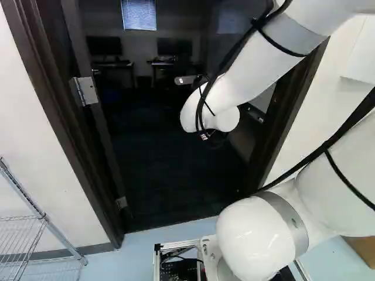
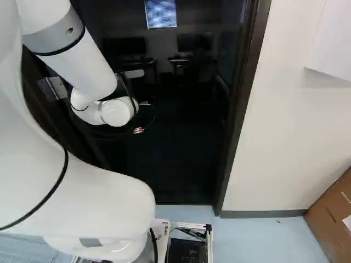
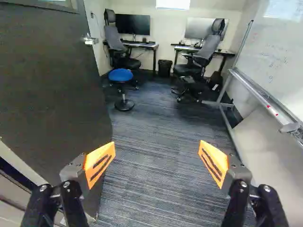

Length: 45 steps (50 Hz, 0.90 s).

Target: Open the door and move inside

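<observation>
The dark door (image 3: pixel 47 75) stands swung inward, its silver handle (image 3: pixel 89 39) near the far edge. A hinge (image 1: pixel 87 91) shows on the left side of the doorway in the left base view. My gripper (image 3: pixel 157 163) is open, with nothing between its orange pads; carpet (image 3: pixel 151 127) lies beyond it and the door stands beside it. In the base views the arm's white wrist (image 1: pixel 211 111) reaches into the doorway, and the gripper cannot be made out there against the dark room.
The right door jamb (image 2: pixel 241 109) borders a white wall (image 2: pixel 296 137). A wire rack (image 1: pixel 41 222) stands left of the doorway, a cardboard box (image 2: pixel 332 213) right. Inside are a blue stool (image 3: pixel 120 75), office chairs (image 3: pixel 201 56), desks and a whiteboard (image 3: pixel 274 52) on a metal stand.
</observation>
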Motion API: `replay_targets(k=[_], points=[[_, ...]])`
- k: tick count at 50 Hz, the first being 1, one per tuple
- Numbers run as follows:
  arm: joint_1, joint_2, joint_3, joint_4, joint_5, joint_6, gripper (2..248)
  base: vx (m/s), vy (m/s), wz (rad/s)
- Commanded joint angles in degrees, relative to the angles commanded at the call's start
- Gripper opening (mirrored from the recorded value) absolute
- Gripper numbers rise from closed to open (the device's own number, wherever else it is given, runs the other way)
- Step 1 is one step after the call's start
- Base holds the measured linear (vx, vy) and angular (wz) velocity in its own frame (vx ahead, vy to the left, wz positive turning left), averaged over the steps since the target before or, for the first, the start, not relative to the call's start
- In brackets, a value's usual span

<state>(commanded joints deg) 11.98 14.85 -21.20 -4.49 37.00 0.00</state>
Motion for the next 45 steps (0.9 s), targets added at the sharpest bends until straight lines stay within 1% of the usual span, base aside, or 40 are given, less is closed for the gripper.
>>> replay_targets(k=[45], points=[[0.0, 0.0, 0.0, 0.0, 0.0, 0.0, 247, 0.0, 0.0, 0.0]])
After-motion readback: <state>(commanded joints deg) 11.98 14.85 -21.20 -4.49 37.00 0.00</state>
